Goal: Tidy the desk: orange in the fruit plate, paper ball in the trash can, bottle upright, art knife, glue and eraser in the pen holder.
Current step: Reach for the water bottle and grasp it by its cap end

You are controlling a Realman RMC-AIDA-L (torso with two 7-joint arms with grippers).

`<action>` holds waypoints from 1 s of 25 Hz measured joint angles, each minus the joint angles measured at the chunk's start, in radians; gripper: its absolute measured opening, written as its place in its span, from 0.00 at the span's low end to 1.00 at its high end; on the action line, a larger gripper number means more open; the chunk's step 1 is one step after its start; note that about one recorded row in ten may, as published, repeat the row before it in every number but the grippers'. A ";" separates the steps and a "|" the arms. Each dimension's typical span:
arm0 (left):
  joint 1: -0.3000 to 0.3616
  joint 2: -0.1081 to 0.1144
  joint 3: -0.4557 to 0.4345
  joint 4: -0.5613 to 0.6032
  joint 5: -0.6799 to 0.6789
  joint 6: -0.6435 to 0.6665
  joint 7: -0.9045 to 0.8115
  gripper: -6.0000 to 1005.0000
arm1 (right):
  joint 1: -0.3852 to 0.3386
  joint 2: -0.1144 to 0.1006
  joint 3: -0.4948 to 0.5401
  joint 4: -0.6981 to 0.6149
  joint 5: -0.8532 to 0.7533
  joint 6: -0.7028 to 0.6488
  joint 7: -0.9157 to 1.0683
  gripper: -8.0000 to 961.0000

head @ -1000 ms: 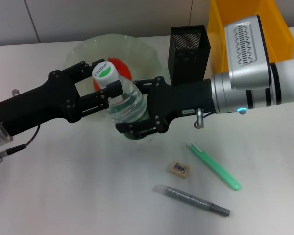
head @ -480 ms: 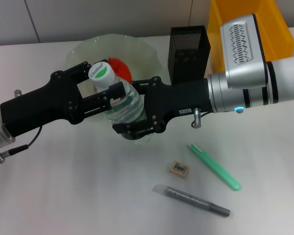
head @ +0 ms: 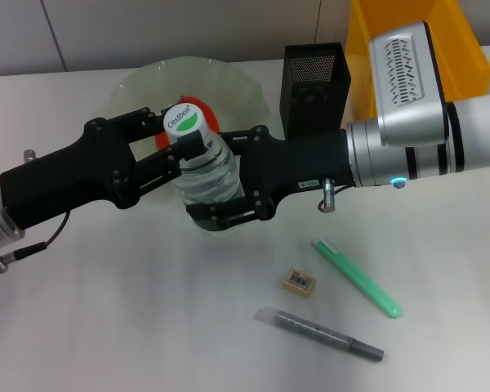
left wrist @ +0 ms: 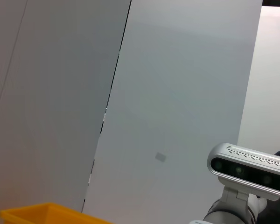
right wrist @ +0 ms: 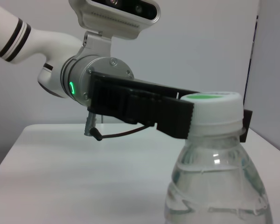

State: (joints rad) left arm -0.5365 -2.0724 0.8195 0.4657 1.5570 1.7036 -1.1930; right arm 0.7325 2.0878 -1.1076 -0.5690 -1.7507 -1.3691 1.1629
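The clear plastic water bottle [head: 202,175], upright before the pale green fruit plate [head: 139,82], has the black left gripper [head: 178,151] closing around its cap and is clamped around its body by the black right gripper [head: 220,192].

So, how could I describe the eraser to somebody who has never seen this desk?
Start from the black mesh pen holder at the back and come forward past the right gripper. Three small things lie on the white table there. The eraser is the short tan block, beside the long green art knife and grey glue stick.
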 joint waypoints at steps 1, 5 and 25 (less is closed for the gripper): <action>0.000 0.000 0.000 0.000 0.000 0.001 0.000 0.55 | 0.000 0.000 0.000 0.000 0.000 0.000 0.000 0.80; -0.001 0.000 0.001 -0.007 -0.002 0.003 0.000 0.49 | 0.000 0.000 0.000 0.000 0.000 0.000 -0.002 0.80; 0.000 0.003 0.001 -0.010 0.001 0.002 0.004 0.47 | -0.001 0.000 0.000 0.000 0.003 0.002 -0.002 0.80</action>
State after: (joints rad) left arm -0.5367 -2.0699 0.8207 0.4555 1.5579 1.7053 -1.1890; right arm 0.7317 2.0877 -1.1075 -0.5691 -1.7475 -1.3671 1.1606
